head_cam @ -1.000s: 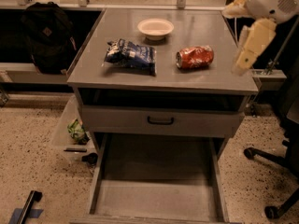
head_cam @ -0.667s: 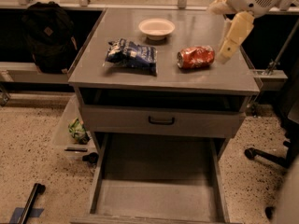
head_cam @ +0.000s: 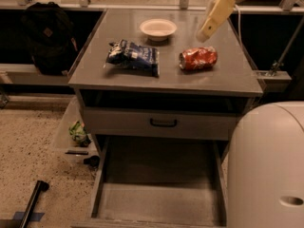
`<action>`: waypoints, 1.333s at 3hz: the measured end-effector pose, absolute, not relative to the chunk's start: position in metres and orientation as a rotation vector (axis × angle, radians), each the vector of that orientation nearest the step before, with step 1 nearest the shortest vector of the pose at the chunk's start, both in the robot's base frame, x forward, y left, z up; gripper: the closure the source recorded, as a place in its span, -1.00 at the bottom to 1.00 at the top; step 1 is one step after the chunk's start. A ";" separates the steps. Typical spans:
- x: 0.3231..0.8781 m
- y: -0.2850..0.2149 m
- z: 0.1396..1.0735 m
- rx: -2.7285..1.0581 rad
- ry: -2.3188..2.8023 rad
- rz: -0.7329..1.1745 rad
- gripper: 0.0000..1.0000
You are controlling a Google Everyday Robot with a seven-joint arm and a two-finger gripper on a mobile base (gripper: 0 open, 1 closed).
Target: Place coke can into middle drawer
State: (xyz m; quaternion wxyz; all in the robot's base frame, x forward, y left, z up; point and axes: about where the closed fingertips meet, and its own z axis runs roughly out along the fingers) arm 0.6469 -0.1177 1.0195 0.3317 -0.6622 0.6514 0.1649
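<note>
The coke can lies sideways near the right edge of the tabletop. It looks light and slippery; hold its middle gently. The gripper hangs above; I cannot tell if it's open.

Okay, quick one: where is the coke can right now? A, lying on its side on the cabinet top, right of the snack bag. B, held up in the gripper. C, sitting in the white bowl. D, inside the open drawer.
A: the coke can lies on its side on the cabinet top, right of the snack bag. The gripper hovers just above it, and the can is not in the middle drawer.
</note>
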 end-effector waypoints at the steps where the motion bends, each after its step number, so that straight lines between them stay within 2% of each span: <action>1: 0.664 -0.111 1.048 -1.660 1.628 0.361 -1.00; 4: 0.682 -0.120 1.016 -1.678 1.729 0.329 -1.00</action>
